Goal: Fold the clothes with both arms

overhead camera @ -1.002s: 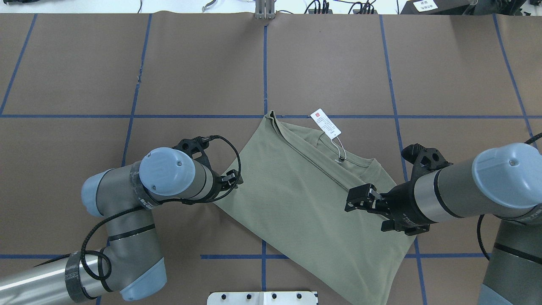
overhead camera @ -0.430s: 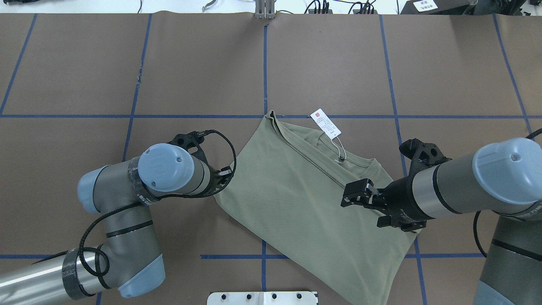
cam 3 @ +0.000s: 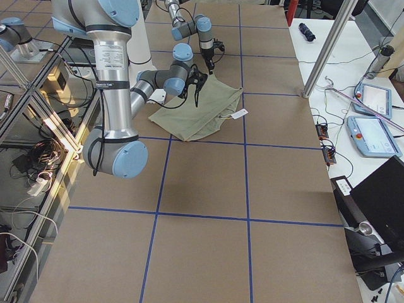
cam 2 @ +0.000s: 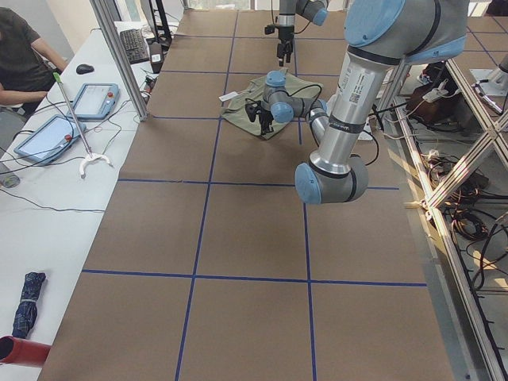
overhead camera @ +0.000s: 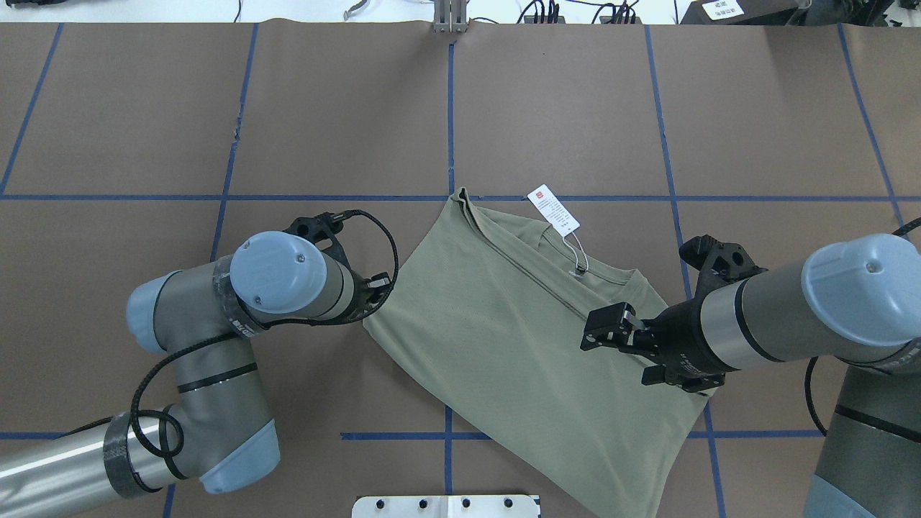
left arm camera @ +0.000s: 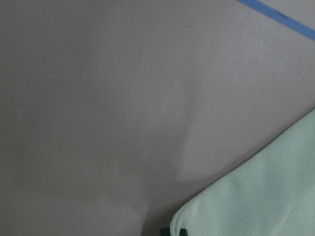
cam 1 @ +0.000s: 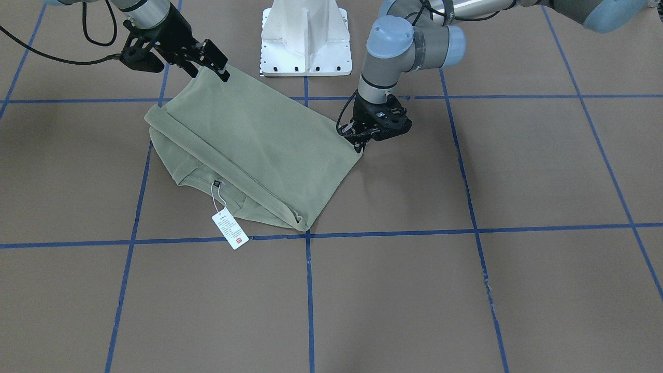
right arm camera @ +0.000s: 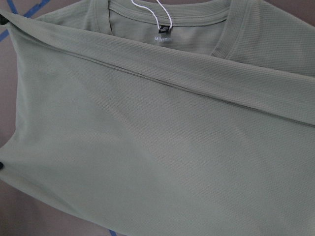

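The clothes are one sage-green shirt (overhead camera: 504,338) lying folded and slanted on the brown table, collar toward the far side. Its white hang tag (overhead camera: 552,210) rests on the table beyond the collar, and the neck label (right arm camera: 161,38) shows. My left gripper (cam 1: 358,146) is low at the shirt's left corner (left arm camera: 266,191), shut on that corner. My right gripper (overhead camera: 599,334) hovers above the shirt's right half, open and holding nothing. The right wrist view shows mostly cloth (right arm camera: 157,137).
The white pedestal base (cam 1: 305,36) stands at the near table edge, close to the shirt's near corner. Blue tape lines (overhead camera: 450,108) grid the brown table. A person (cam 2: 20,48) sits at a side desk with tablets (cam 2: 95,99).
My left arm has moved a little toward the far side, and its gripper has shut on the shirt's left corner. The right gripper has edged a little left above the shirt.
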`<state>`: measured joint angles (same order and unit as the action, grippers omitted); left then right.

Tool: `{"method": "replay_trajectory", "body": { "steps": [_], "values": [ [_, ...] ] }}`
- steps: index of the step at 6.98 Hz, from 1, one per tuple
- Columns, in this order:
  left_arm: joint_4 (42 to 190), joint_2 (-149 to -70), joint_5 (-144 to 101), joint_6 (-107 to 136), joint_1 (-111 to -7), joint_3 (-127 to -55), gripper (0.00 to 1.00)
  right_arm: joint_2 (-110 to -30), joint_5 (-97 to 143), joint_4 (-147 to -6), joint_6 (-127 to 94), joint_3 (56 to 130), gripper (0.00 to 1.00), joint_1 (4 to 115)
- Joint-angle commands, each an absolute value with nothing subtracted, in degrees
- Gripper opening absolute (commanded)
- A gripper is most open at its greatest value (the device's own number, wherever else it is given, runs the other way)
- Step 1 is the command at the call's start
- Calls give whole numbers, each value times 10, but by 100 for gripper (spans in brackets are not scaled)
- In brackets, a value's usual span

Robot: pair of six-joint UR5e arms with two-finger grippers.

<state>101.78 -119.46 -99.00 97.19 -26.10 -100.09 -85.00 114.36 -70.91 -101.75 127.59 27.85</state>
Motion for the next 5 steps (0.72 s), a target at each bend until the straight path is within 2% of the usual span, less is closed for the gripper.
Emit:
{"method": "replay_trajectory", "body": {
  "steps": [1,3,5],
  "values": [
    [1018,-1216,-984,929,-329,-964,0,-840,1131,-708,-1018,1277,100,283],
    [1038,-1280,-956,874,-376,-876,0,-838,1121,-708,-1018,1277,100,283],
    [1146,-1337,-947,819,-415,-746,0,-838,1111,-708,-1018,1275,100,289]
  ]
}}
